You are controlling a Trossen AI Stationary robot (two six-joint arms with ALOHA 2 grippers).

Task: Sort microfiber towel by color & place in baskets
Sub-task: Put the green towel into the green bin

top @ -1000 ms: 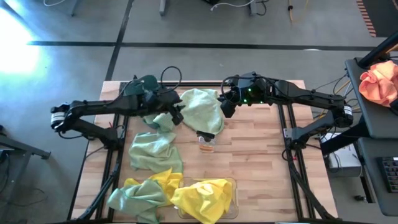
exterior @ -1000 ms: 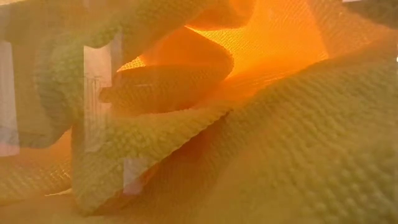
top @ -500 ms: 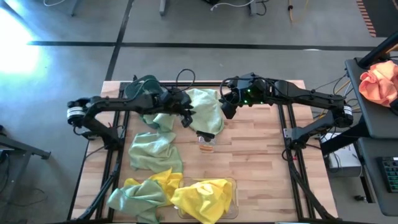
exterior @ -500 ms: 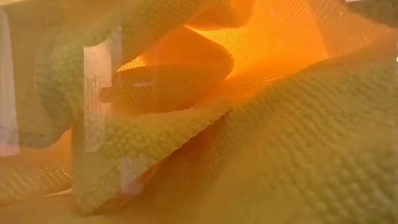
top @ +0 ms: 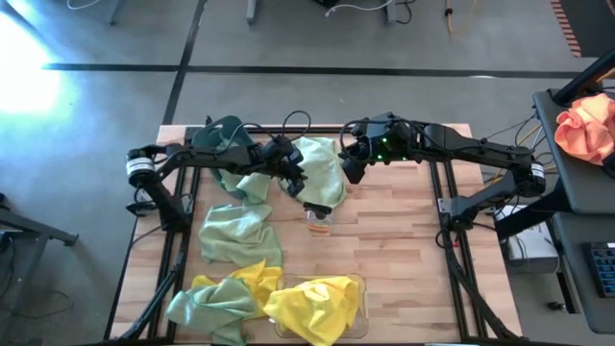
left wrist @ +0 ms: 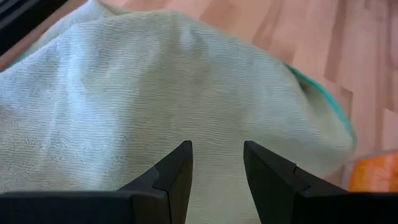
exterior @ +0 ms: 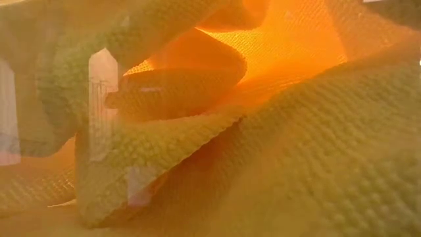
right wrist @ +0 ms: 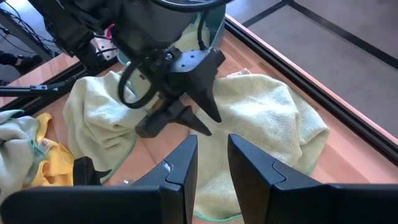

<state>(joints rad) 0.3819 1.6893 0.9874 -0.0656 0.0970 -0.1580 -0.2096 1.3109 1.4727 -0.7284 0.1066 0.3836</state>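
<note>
You see the table (top: 404,240) from above; take its centre as the clock. At 7 o'clock a green towel (top: 207,306) lies with a yellow towel (top: 252,279) touching it. Just beside them, at 6 o'clock, a second yellow towel (top: 312,306) covers the clear basket (top: 354,283). At 9 o'clock lies another green towel (top: 233,231). At 11 o'clock the teal basket (top: 224,128) is mostly hidden under the left arm. The left gripper (top: 294,181) hovers at 12 o'clock over a large green towel (top: 321,168); its fingers (left wrist: 175,169) are a little apart and hold nothing. A small amber object (top: 319,223) stands near the centre. The right gripper (top: 351,165) waits at 1 o'clock, at the edge of the same towel, with fingers (right wrist: 181,167) slightly open and empty.
</note>
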